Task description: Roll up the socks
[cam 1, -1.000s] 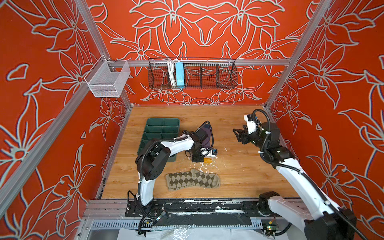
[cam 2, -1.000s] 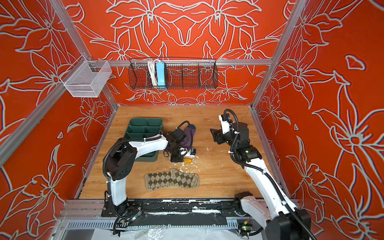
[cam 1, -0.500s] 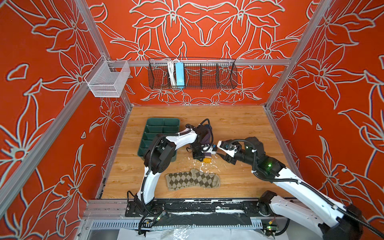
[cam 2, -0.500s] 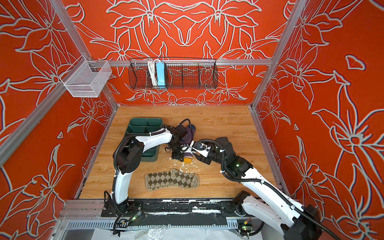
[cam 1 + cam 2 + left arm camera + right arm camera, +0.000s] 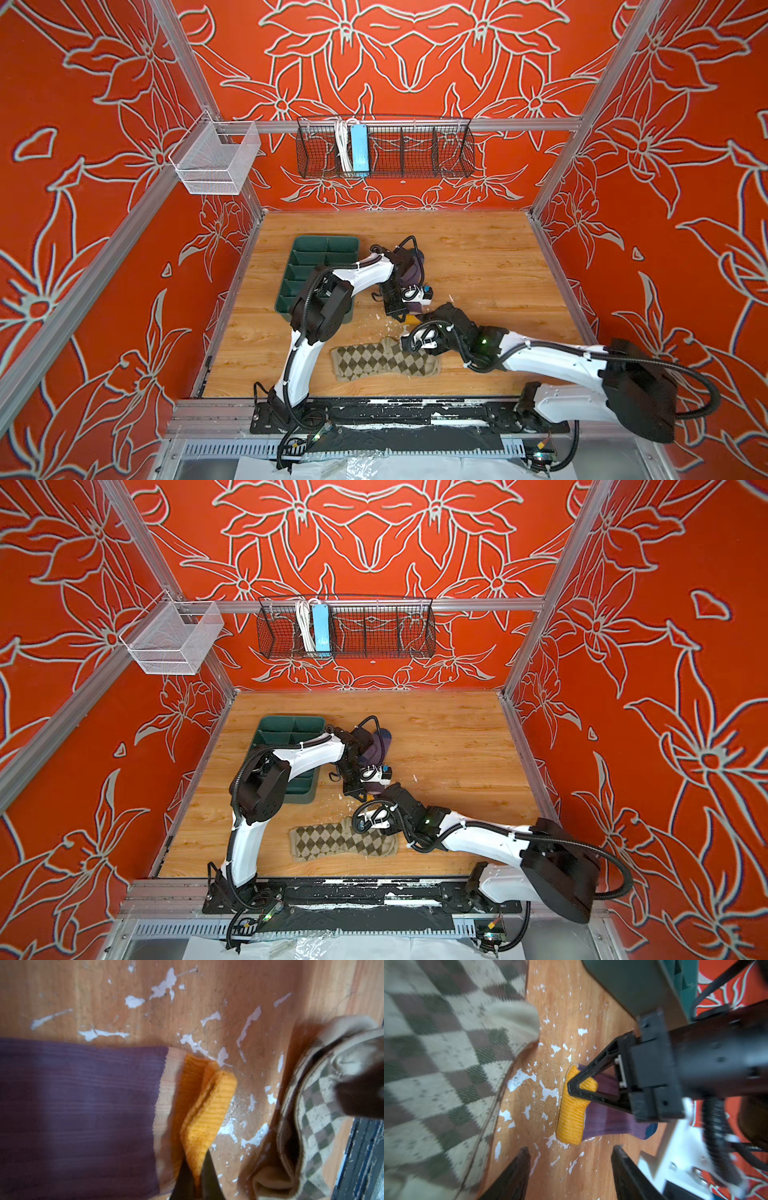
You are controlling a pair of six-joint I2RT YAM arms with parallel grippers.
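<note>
Two limp, light things, likely floppy: argyle sock (image 5: 374,361), purple sock (image 5: 79,1105). Left gripper (image 5: 196,1169) pinches the mustard cuff (image 5: 209,1103), a sound hold; right gripper (image 5: 571,1149) gapes empty nearby.

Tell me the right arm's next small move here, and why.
Probably ease the open right jaws forward and down onto the free end of the mustard-yellow knitted cuff of the purple ribbed fabric sock. The left jaws are shut on the cuff's other end, and the right jaws hang just short of it, so a second grip would likely let the roll begin.
</note>
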